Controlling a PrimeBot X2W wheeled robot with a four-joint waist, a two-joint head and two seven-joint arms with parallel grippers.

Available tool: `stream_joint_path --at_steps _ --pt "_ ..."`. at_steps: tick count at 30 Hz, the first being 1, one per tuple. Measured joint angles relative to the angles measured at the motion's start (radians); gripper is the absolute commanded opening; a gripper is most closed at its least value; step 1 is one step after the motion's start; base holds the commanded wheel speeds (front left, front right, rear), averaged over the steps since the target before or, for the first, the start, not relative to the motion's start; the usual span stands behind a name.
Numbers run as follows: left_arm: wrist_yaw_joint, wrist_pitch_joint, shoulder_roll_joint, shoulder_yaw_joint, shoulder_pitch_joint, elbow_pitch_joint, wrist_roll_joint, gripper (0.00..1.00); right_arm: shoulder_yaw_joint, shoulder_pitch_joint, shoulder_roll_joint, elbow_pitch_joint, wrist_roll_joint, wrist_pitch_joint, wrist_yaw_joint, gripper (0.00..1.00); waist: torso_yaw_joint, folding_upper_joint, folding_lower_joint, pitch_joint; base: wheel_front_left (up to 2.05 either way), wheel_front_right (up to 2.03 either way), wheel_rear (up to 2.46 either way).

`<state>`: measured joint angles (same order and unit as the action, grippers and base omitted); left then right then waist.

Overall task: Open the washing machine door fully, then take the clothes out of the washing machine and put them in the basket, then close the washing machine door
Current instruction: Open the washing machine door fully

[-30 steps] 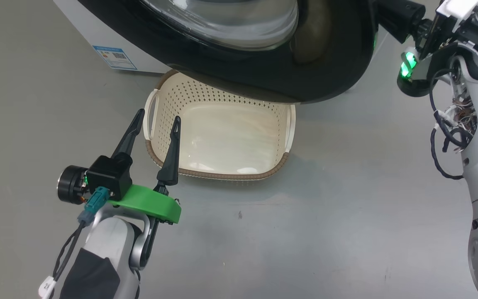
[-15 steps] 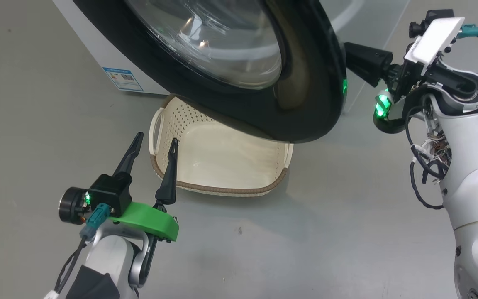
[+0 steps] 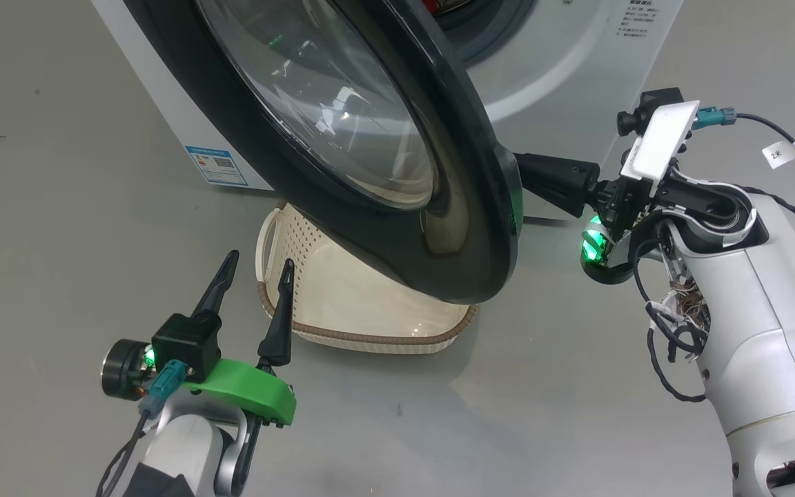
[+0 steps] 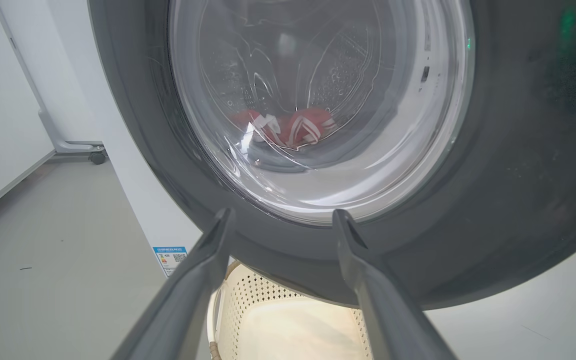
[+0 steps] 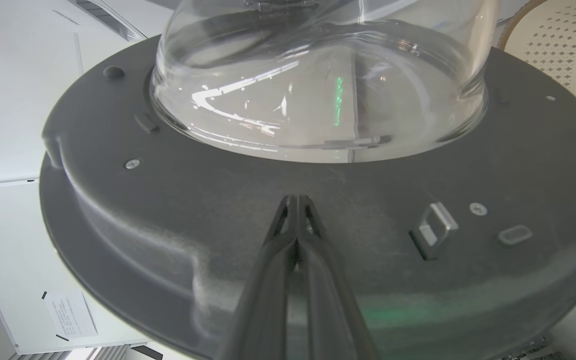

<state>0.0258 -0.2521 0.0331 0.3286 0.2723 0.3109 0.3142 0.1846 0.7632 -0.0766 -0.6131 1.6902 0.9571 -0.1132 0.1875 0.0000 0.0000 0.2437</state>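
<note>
**Grey floor, laundry stn: door part-swung, status**

Grey floor [image 3: 59, 228] carries the white washing machine [image 3: 577, 90], w/ the basket [image 3: 287, 241] standing in front of it under the door.

1. Chg vs. earlier frames
- Head cam has shifted, so the whole picture moved.
- Apart from that, the washing machine door [image 3: 466, 262] has swung further out. The white front panel and grey gasket [image 3: 501, 27] now show to the right of the door edge, where the door hid them before.
- Door now overhangs the basket's right part; earlier it hid the far edge.
- The right claw [image 5: 295, 200] already reached behind the door's outer edge; it still does.
- The left claw [image 3: 260, 259] keeps its pos. rel. to the basket.

2. Claws
- right claw: closed, fingers pressed together, gripping nothing. Tips lie against the door's dark inner face, between the glass bowl [image 5: 318, 75] and the door edge, w/ the latch [image 5: 435, 227] near.
- left claw: open, fingers spread, holding nothing. It is just beside the basket's left handle, above the floor.

3. Containers
- Drum [image 4: 338, 75]: the clothes [image 4: 298, 127], red w/ white stripes, lie at its bottom, seen through the door glass.
- basket: cream bottom shows bare where the door does not cover it.

4. Ref. mark: blue sticker [image 3: 217, 166] low on machine front, left of door.
</note>
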Motion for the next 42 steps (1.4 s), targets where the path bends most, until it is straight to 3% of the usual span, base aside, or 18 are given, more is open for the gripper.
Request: stream_joint_path --at_steps 24,42 --pt "0.005 0.000 0.000 0.013 -0.048 0.010 0.011 1.00 0.116 -0.157 0.007 0.141 0.049 0.041 -0.008 0.00 0.092 0.0000 0.0000 -0.062 0.00 0.00 0.00" --pt "0.013 0.000 0.001 0.018 -0.066 0.008 0.029 1.00 0.252 -0.229 0.009 0.234 0.132 -0.002 -0.008 0.00 0.184 0.0000 0.0000 -0.079 0.00 0.00 0.00"
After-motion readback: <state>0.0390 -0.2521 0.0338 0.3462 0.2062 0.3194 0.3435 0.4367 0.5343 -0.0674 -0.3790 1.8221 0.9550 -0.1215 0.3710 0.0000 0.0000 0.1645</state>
